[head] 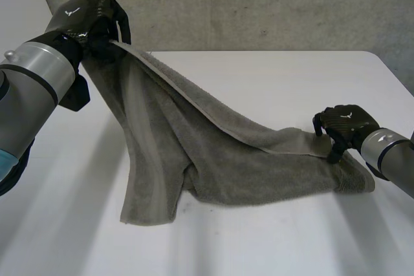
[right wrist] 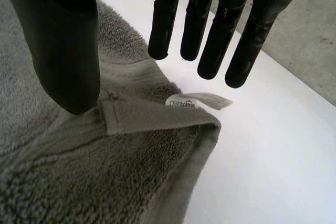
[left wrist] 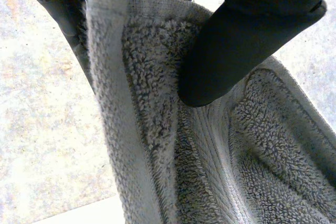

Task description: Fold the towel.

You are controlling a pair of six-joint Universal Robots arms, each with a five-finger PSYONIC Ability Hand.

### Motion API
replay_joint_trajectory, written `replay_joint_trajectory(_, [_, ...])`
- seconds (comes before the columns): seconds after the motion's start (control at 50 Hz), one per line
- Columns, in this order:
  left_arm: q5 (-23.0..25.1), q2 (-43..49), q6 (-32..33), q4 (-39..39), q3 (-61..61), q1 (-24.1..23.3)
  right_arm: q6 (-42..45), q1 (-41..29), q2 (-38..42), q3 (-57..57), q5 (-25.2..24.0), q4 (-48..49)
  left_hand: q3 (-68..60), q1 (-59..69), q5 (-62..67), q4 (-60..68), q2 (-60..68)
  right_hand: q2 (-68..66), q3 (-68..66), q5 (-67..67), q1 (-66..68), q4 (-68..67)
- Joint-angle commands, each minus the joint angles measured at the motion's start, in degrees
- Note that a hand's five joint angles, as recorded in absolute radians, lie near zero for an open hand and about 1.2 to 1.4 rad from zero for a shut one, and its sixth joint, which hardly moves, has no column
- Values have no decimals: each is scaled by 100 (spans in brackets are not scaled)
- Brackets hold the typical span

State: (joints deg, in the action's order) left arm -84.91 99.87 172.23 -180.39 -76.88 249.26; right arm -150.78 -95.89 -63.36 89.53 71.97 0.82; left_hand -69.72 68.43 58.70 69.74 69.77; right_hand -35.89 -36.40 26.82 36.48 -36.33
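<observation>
Towel [head: 213, 159] is half-lifted. One corner is up in the left hand [head: 90, 21], w/ the thumb clamping the hem against the fingers. The rest slopes down onto the surface [head: 259, 244] and runs across to the right hand [head: 346, 124]. That hand sits over the opposite corner, near the sewn-in label [right wrist: 199, 101]. Its fingers are straight and spread, thumb apart from them, nothing pinched.

Risks, as judgement:
- Right end isn't gripped. If the left arm pulls up or sideways, that end prob. drags across the surface and the corners won't line up.
- Left hold is on the hem only, w/ most of the cloth's weight hanging from it. A slip there would drop the towel in a heap.
- The lower part nearest the robot is bunched, w/ a fold tucked under. Folding over it as it lies would likely give a crooked, lumpy result.
- Right hand closing on the label instead of the corner would be a weak grasp.

Hard to make out:
- How much cloth sits inside the left hand's fingers, since the towel covers them.
- Whether the right fingertips touch the towel or hover just above it.
- The corners under the drape and the tucked section.
- What lies beneath the raised span.
</observation>
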Motion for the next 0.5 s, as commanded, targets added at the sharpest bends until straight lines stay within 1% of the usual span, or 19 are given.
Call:
replay_joint_trajectory(0.02, [9, 6, 3, -5, -3, 8, 321, 9, 139, 11, 28, 14, -1028, 1157, 1130, 1026, 1023, -111, -60, 18, 51, -66])
replay_joint_trajectory(0.28, [9, 15, 3, -5, -20, 9, 523, 18, 490, -147, 10, 111, -1028, 1157, 1130, 1026, 1023, -94, -43, 1, 35, -50])
replay_joint_trajectory(0.38, [9, 15, 3, -5, -20, 17, 629, 18, 614, -191, 107, 322, -1028, 1157, 1130, 1026, 1023, -43, 7, -50, -16, 1])
replay_joint_trajectory(0.48, [18, 32, 3, -13, -38, 17, 646, 18, 640, -191, 195, 559, -1028, 1157, 1130, 1026, 1023, -229, -178, 135, 169, -184])
replay_joint_trajectory(0.5, [18, 32, 3, -13, -38, 17, 655, 18, 640, -191, 195, 638, -1028, 1157, 1130, 1026, 1023, -745, -694, 652, 685, -700])
